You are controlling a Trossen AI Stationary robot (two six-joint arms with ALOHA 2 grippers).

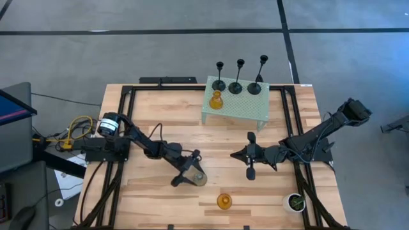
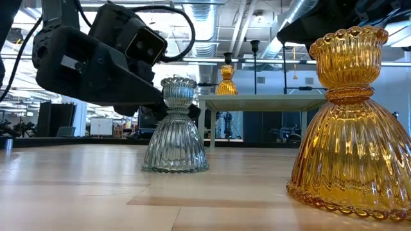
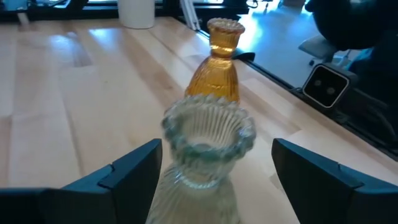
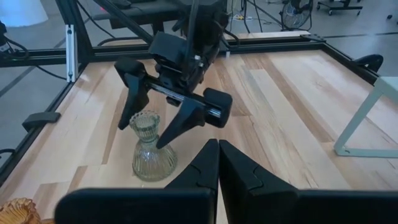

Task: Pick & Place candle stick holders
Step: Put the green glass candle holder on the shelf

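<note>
A pale grey-green ribbed candle stick holder stands upright on its flared base on the wooden table. My left gripper is open, one finger on either side of the holder's neck, with a gap showing on both sides. An amber holder stands near the front edge. A second amber holder and three black thin-stemmed holders stand on a pale green stand. My right gripper waits shut above mid-table.
A small white pot with a green plant sits at the front right. Black frame rails run along the table's sides. Bare wood lies between the two arms and in front of the green stand.
</note>
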